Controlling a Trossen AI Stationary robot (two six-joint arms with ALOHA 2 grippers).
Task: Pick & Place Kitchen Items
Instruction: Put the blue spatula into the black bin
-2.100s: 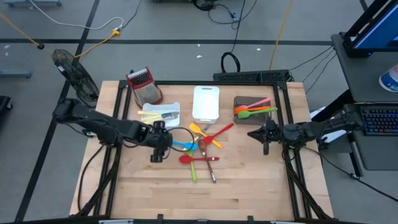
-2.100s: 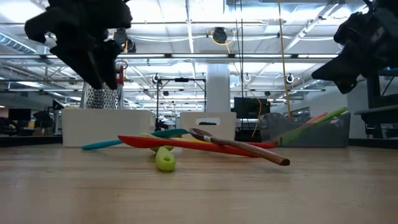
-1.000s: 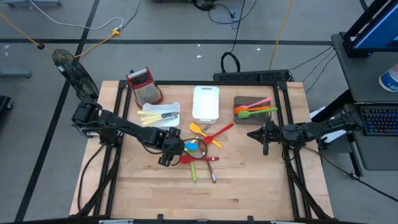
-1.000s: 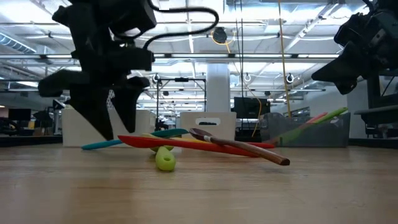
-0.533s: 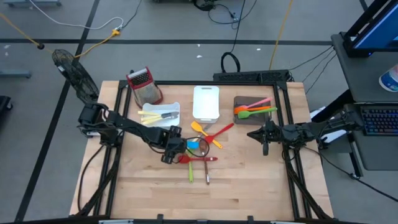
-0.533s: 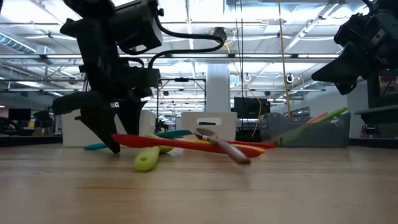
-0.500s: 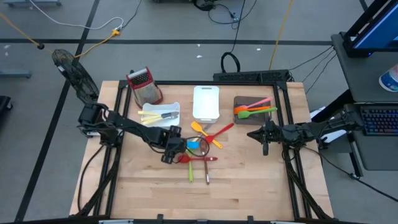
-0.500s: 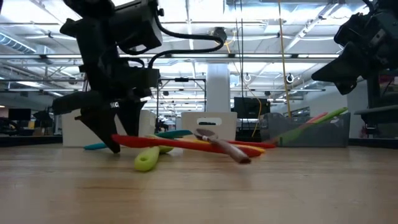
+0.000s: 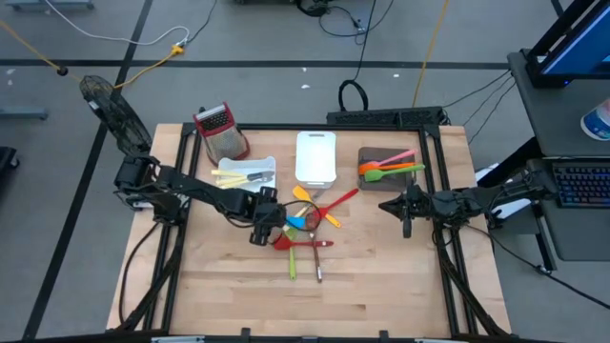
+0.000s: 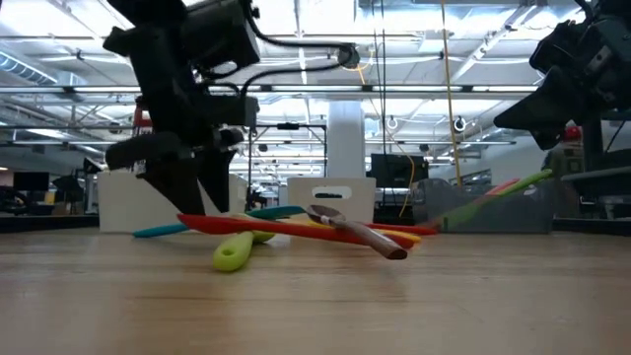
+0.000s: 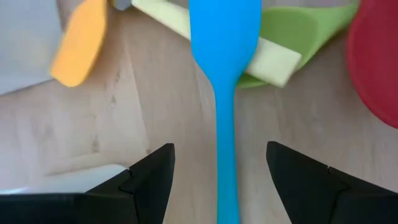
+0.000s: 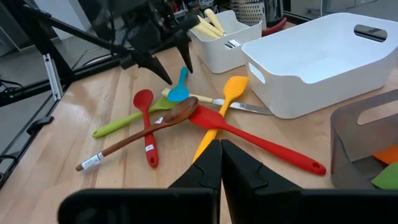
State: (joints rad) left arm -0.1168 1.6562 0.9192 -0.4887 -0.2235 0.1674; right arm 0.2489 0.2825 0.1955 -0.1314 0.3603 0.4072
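Several kitchen items lie heaped mid-table: a blue spatula (image 11: 224, 93), a long red spatula (image 9: 335, 202), an orange spatula (image 9: 305, 200), a red spoon (image 9: 297, 244), a green spoon (image 9: 293, 263) and a wooden spoon (image 12: 143, 132). My left gripper (image 11: 221, 183) points down, open, one finger on each side of the blue spatula's handle with a gap on both sides. It also shows in the high view (image 9: 273, 225). My right gripper (image 12: 221, 158) is shut and waits at the table's right side (image 9: 385, 204).
At the back stand a small white tray (image 9: 246, 177) with cream sticks, a large white tray (image 9: 315, 157), a brown tray (image 9: 374, 154) with orange, green and pink utensils, and a red-topped grater (image 9: 221, 131). Bare wood lies toward the near edge.
My left gripper, still open, has come down and shifted a little toward the table's middle and now straddles the blue spatula's handle. The green spoon and the wooden spoon have been nudged: their handles have swung toward the table's left while the rest of the heap stays put.
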